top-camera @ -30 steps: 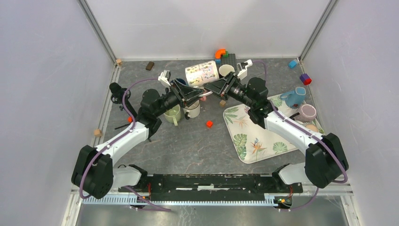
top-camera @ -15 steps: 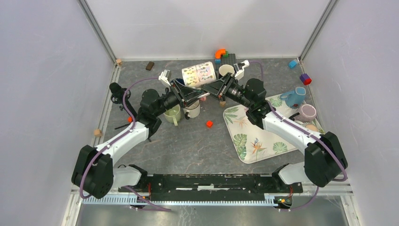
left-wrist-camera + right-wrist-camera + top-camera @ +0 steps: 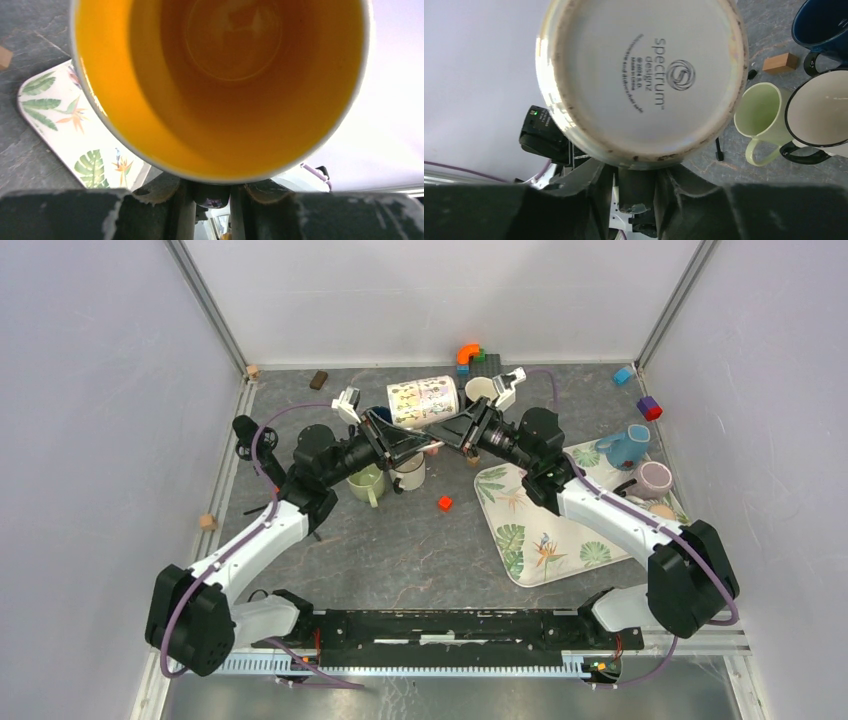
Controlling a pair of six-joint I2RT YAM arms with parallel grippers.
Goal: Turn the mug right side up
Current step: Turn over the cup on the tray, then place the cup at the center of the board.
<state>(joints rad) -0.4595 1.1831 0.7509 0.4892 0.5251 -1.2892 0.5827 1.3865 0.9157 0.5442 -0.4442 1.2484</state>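
Beside the tipped mug (image 3: pixel 422 400), left fingers (image 3: pixel 100 215) have closed in.

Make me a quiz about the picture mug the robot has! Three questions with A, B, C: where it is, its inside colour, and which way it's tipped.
1. Where is the patterned mug? A standing on the table; B in the air where the left gripper and right gripper meet; C tucked in a corner.
2. What colour is its inside? A blue; B orange-yellow; C black.
3. Which way is it? A upright; B upside down; C on its side.
Answers: B, the top view shows it up off the table; B, the left wrist view looks into it; C, its mouth faces one wrist camera, its base the other.
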